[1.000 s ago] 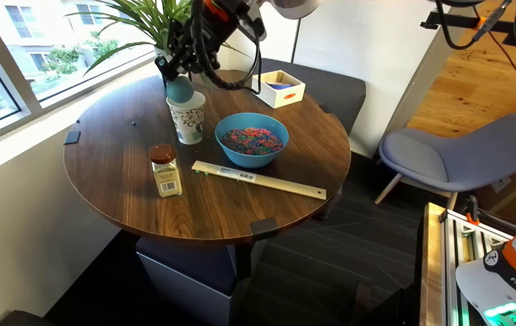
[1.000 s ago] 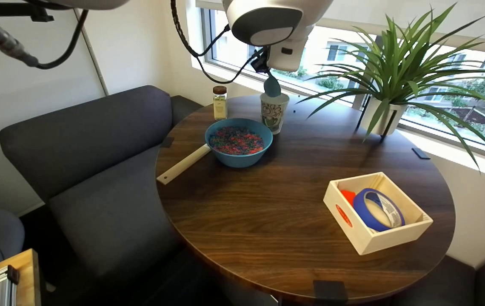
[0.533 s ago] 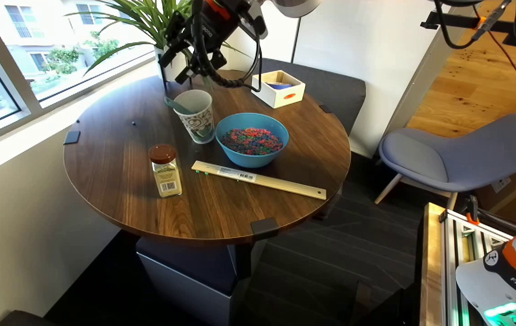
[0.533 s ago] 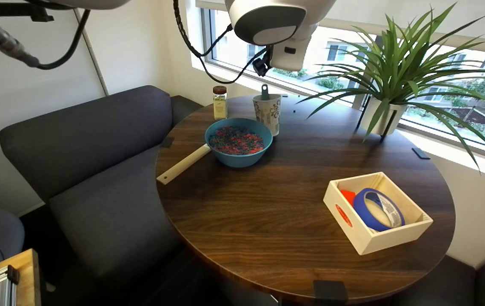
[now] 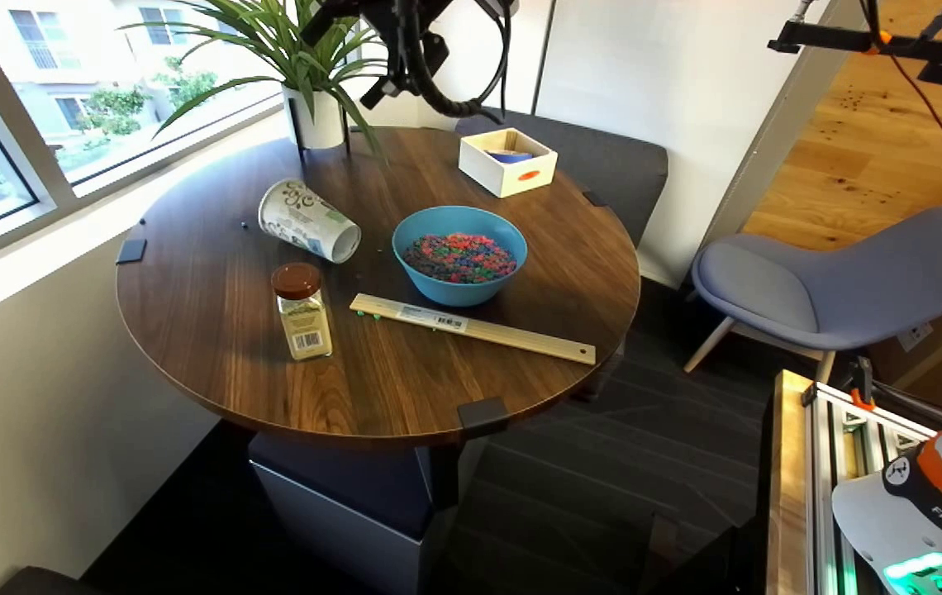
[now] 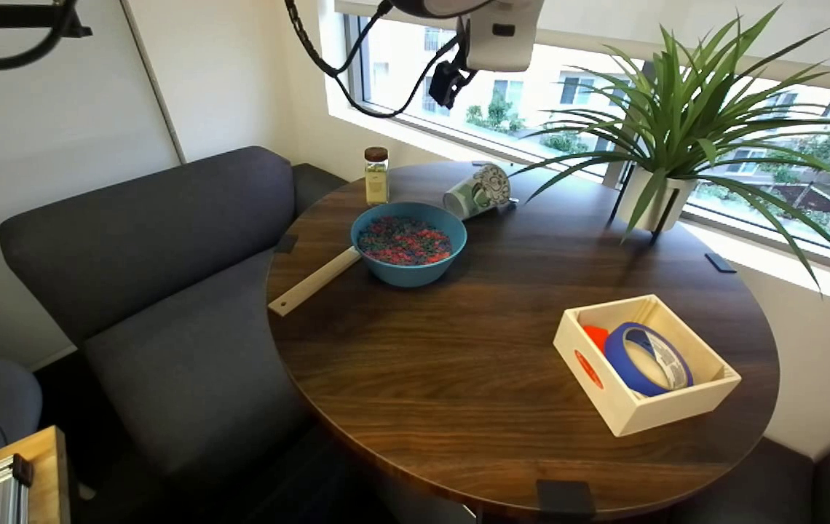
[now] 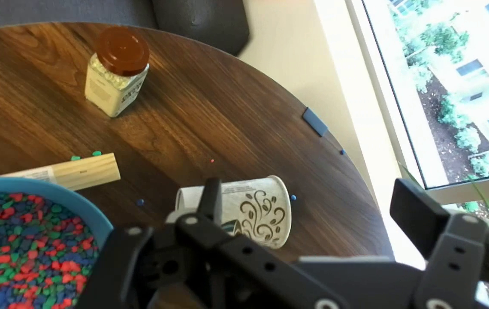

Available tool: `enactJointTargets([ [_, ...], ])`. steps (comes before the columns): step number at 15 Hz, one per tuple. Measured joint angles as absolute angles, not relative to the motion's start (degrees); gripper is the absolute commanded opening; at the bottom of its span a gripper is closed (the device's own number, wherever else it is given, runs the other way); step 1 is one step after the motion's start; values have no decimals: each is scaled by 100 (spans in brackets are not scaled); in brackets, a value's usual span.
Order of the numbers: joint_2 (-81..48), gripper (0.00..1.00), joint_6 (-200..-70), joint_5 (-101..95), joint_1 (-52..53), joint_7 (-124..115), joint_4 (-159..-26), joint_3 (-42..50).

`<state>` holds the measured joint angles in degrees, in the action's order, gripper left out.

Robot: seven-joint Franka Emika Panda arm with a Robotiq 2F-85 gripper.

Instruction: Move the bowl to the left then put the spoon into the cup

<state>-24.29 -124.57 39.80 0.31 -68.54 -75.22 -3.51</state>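
Note:
The cream-white cup (image 5: 306, 221) with brown scrolls lies on its side on the table; its wide mouth points toward the window. In the wrist view the same cup (image 7: 266, 210) is partly covered by a finger (image 7: 212, 199) but sits well below it. The spoon's end shows at the cup's mouth. A blue bowl (image 5: 454, 293) full of red, green and blue bits stands upright near the cup's base end; both exterior views show it. My gripper (image 7: 313, 206) is wide apart with nothing between its fingers, raised above the table beyond the cup in an exterior view (image 5: 347, 56).
A jar (image 5: 306, 318) with a brown lid stands near the cup. A flat wooden strip (image 5: 479, 328) lies beside the bowl. The wooden box (image 6: 641, 415) holds blue tape. A potted plant (image 5: 318, 120) stands by the window. Small loose bits dot the tabletop.
My gripper has opened and let go of the spoon, then moved up and away. The cup went from upright, through tilting with the spoon in it, to lying on its side.

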Motion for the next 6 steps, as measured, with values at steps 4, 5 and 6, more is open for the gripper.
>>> enactJointTargets([
  [4,-1820,100,-12498,3420,98,-6777,-8147,-227],
  [5,-1754,100,-12513,3399,108,-6772,-8231,-217],
  [6,-1720,100,-12537,3392,112,-6765,-8287,-214],
])
